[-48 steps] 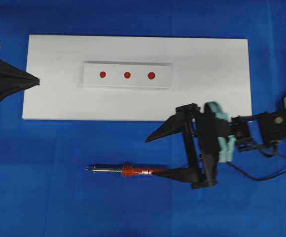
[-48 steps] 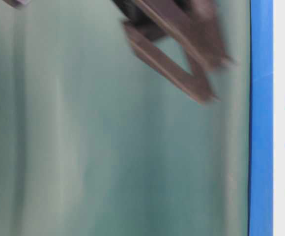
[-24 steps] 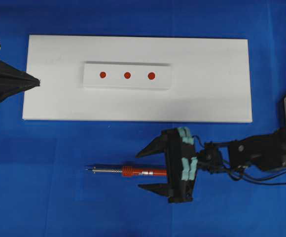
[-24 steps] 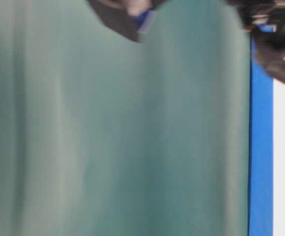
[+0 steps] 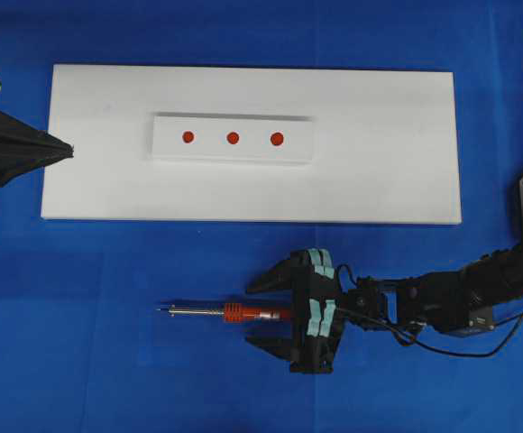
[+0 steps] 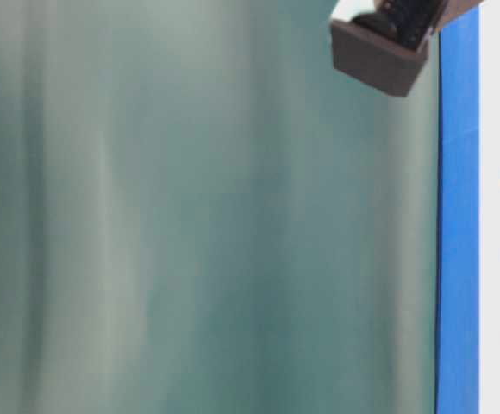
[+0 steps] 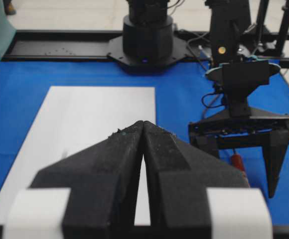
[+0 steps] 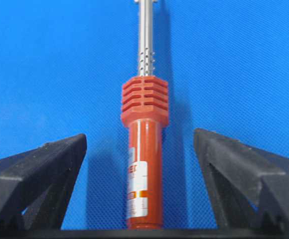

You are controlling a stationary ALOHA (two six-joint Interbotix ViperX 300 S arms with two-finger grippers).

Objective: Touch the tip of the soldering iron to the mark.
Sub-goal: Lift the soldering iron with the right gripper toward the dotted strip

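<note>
Overhead view: iron point(image 5: 243, 313) lies flat on the blue tabletop point(image 5: 108, 361) in front of the white board point(image 5: 379, 162), tip pointing left, handle toward the right arm. Right gripper point(image 5: 270, 312) straddles the handle's rear, fingers point(image 8: 45, 169) wide, one on each side and clear of it — judged as lined up for a side pinch that leaves shaft and tip free. Three red marks point(image 5: 233, 138) sit on a raised strip on the board, well apart from the iron. Left gripper point(image 5: 63, 149) waits at the board's left edge, fingers pressed together, holding nothing.
</note>
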